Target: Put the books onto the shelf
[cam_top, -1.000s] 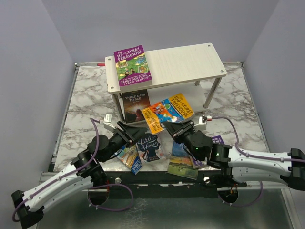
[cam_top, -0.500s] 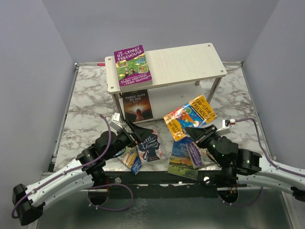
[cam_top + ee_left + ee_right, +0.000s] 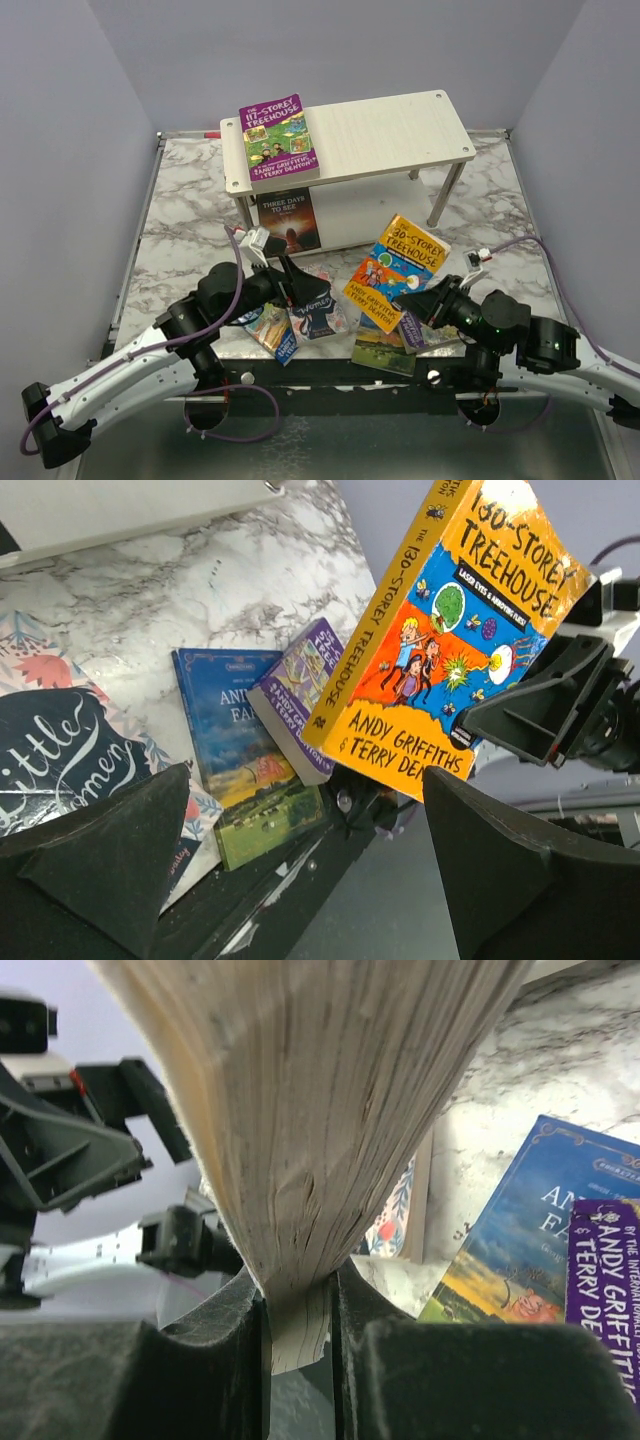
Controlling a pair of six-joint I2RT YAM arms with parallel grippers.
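While the left arm reaches in from the lower left of the top view, the left gripper (image 3: pixel 297 285) stands with its jaws spread wide and grips nothing. It hangs over the near-left cluster of books. A small blue-edged paperback (image 3: pixel 272 332) lies flat there, partly under the arm, and the pale floral "Little Women" (image 3: pixel 320 314) lies just beside it on the right. In the left wrist view, its dark title panel shows next to the left finger (image 3: pixel 110 850). Behind this cluster the shelf (image 3: pixel 390 130) stands on the marble table (image 3: pixel 180 200). The purple "117-Storey Treehouse" (image 3: pixel 278 137) lies flat on the left end of the top board. The dark "Three Days to See" (image 3: pixel 288 220) sits on the lower board below it; whether it lies flat or leans cannot be told. In front of the shelf and clear of it, the orange "130-Storey Treehouse" (image 3: pixel 400 268) is held tilted above the table. The right gripper (image 3: pixel 418 300) is clamped on its near edge, and the right wrist view shows both fingers (image 3: pixel 200 1360) pinching the page block. Beneath it, "Animal Farm" (image 3: pixel 378 347) lies flat at the near table edge. A second purple Treehouse paperback (image 3: pixel 410 330) overlaps its right side.
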